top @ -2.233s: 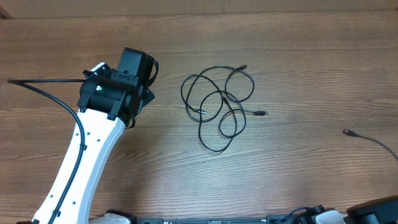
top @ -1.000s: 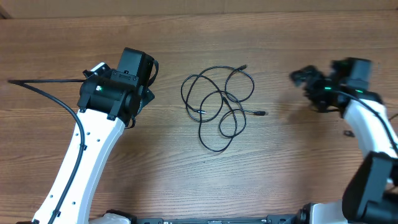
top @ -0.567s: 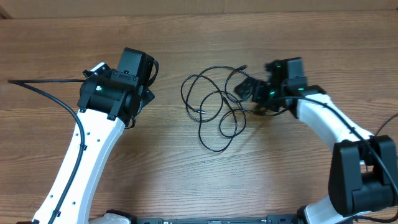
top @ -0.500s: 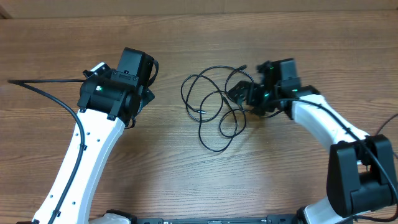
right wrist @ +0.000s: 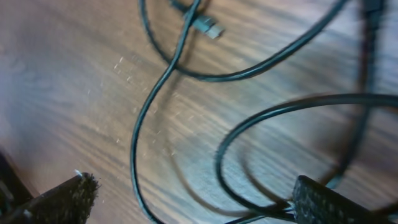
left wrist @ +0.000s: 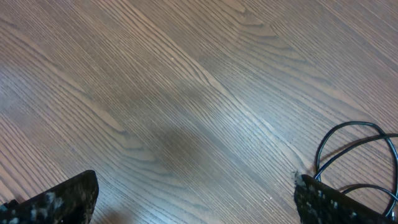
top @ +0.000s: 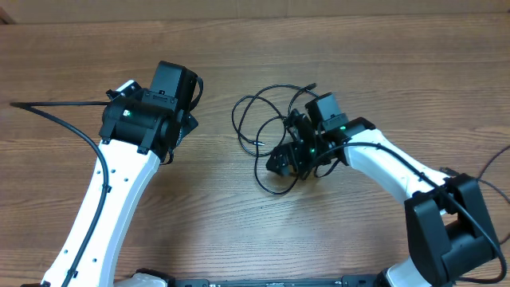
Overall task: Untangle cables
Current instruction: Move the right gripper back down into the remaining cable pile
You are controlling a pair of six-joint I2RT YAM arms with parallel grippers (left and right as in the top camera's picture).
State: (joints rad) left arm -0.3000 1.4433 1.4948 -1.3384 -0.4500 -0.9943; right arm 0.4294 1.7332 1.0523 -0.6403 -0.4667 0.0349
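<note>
The cables [top: 234,118] lie as a loose tangle of thin black loops at the table's middle, one small plug [top: 312,84] pointing toward the far side. My right gripper [top: 292,162] hangs open just above the tangle's lower right part, and its arm covers some loops. In the right wrist view two cable strands [right wrist: 134,155] run between the fingertips of the open right gripper [right wrist: 196,205], and a plug [right wrist: 210,27] lies ahead. My left gripper [top: 185,119] stands open to the left of the tangle, apart from it. The left gripper [left wrist: 199,208] frames bare wood, with a cable loop [left wrist: 351,124] at the right.
A thicker black cord [top: 48,106] fixed to the left arm bends back to the arm just short of the left edge. Another thin black cord [top: 496,163] shows at the right edge behind the right arm's base. The table's far edge [top: 255,19] runs along the top.
My right arm came in from the right and swept left, ending low over the tangle's lower right loops. The left arm has not moved.
</note>
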